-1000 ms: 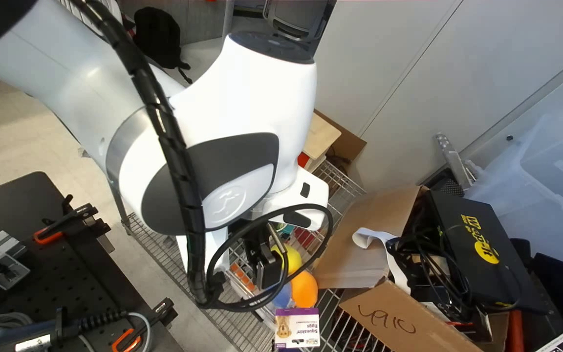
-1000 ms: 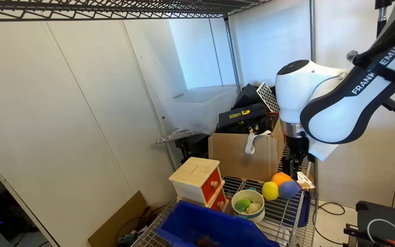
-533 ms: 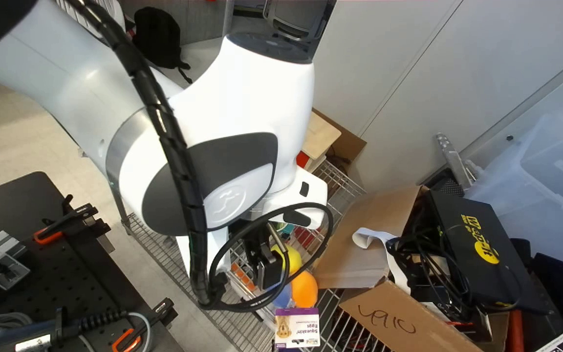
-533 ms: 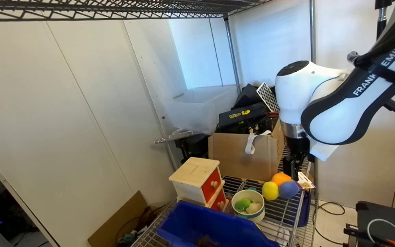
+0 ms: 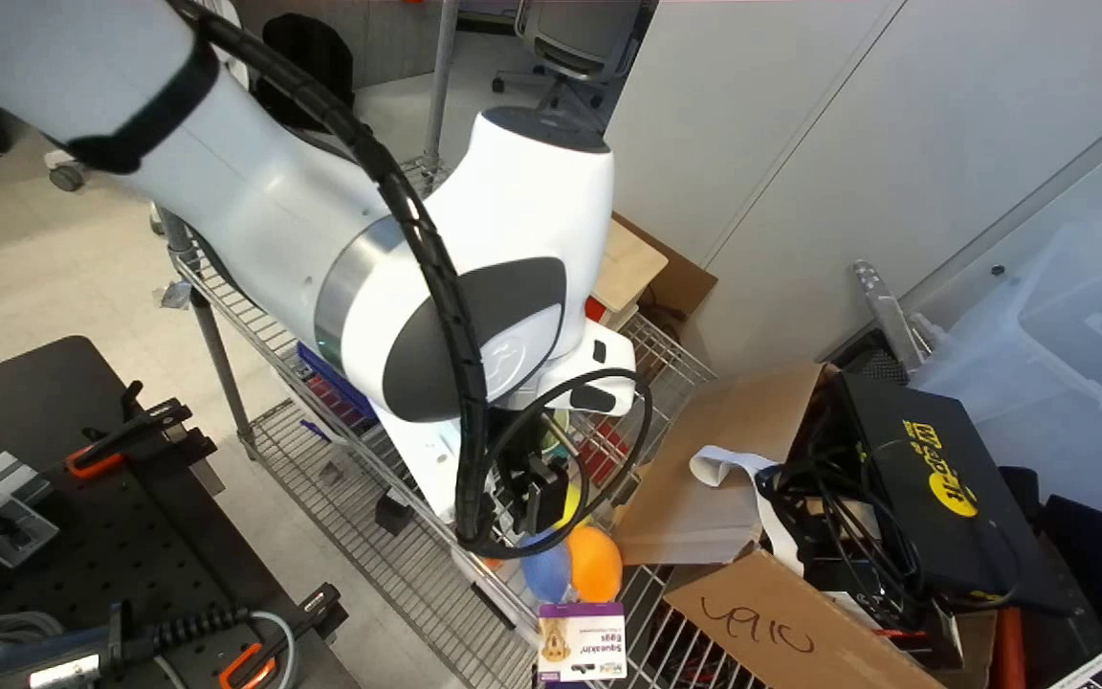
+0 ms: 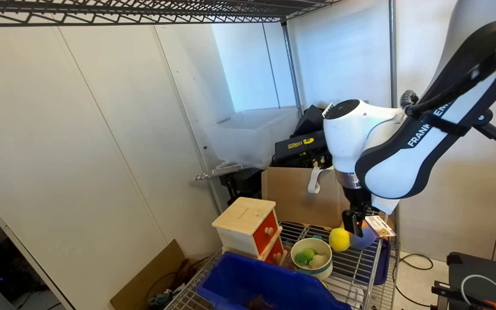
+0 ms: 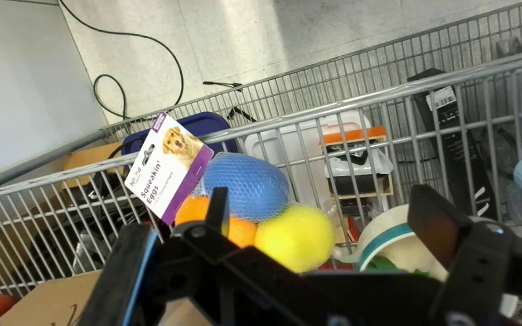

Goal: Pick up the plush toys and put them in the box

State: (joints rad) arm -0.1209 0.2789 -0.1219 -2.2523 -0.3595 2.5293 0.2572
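Claw [image 7: 322, 217] spread, holding nothing | netted blue ball [image 7: 248, 183], orange ball [image 5: 596, 565], yellow ball [image 7: 296, 237] bunched on wire shelf [image 6: 347, 265], cup [image 6: 322, 274] between them and blue bin [image 6: 235, 269] | best to centre over them, clear of cup, lower straight, grip deep

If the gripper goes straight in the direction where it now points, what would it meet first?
Probably the yellow toy, or the blue toy just beside it; the open gripper points down towards them, but depth is unclear.

In exterior view: plush toys [image 6: 339, 240] on wire shelf [image 6: 346, 263], right of cup [image 6: 322, 271]; bin [image 6: 291, 280] before both; cardboard box [image 6: 299, 198] behind.
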